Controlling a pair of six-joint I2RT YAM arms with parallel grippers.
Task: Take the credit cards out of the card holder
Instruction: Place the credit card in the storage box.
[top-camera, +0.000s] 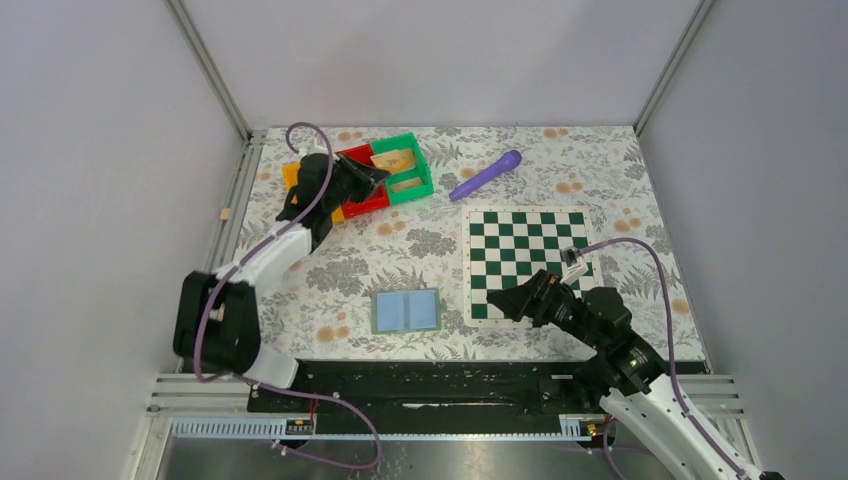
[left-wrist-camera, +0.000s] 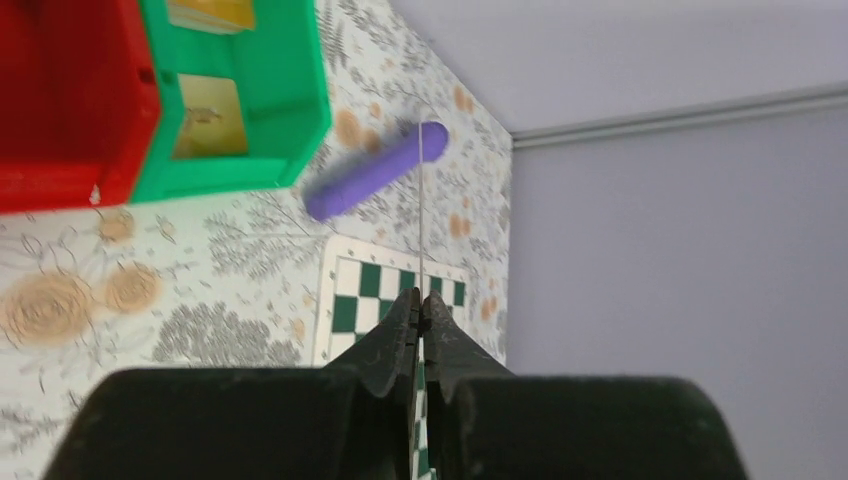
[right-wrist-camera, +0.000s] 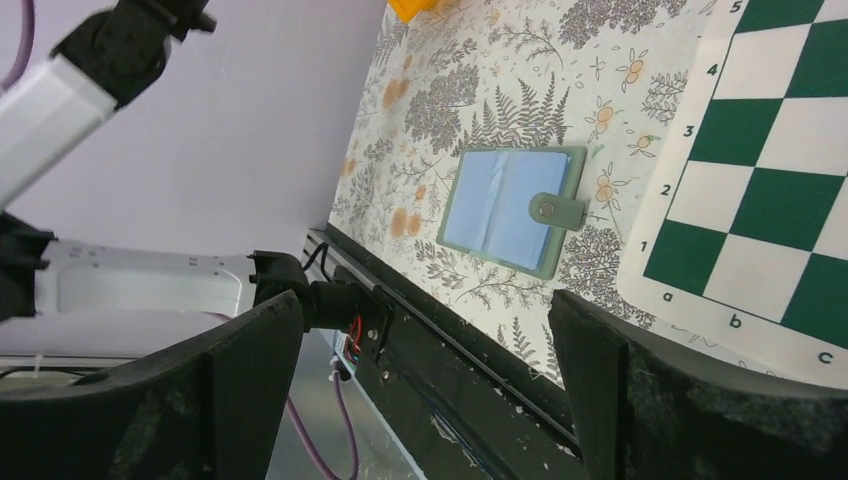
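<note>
The card holder (top-camera: 405, 311) lies spread flat near the table's front edge, its two light-blue panels up; it also shows in the right wrist view (right-wrist-camera: 505, 205) with its snap tab to the right. No card shows in its panels. My left gripper (top-camera: 375, 180) hovers by the bins at the back left. It is shut (left-wrist-camera: 420, 300) on a thin credit card (left-wrist-camera: 420, 200) seen edge-on. More tan credit cards (top-camera: 392, 160) lie in the green bin (left-wrist-camera: 270, 90). My right gripper (top-camera: 505, 300) stands open (right-wrist-camera: 425, 380) and empty, just right of the holder.
A red bin (top-camera: 362, 200) and an orange one adjoin the green bin (top-camera: 420, 165). A purple cylinder (top-camera: 486, 174) lies at the back. The green-and-white chessboard (top-camera: 530, 262) covers the right side. The black base rail (right-wrist-camera: 470, 350) runs along the near edge.
</note>
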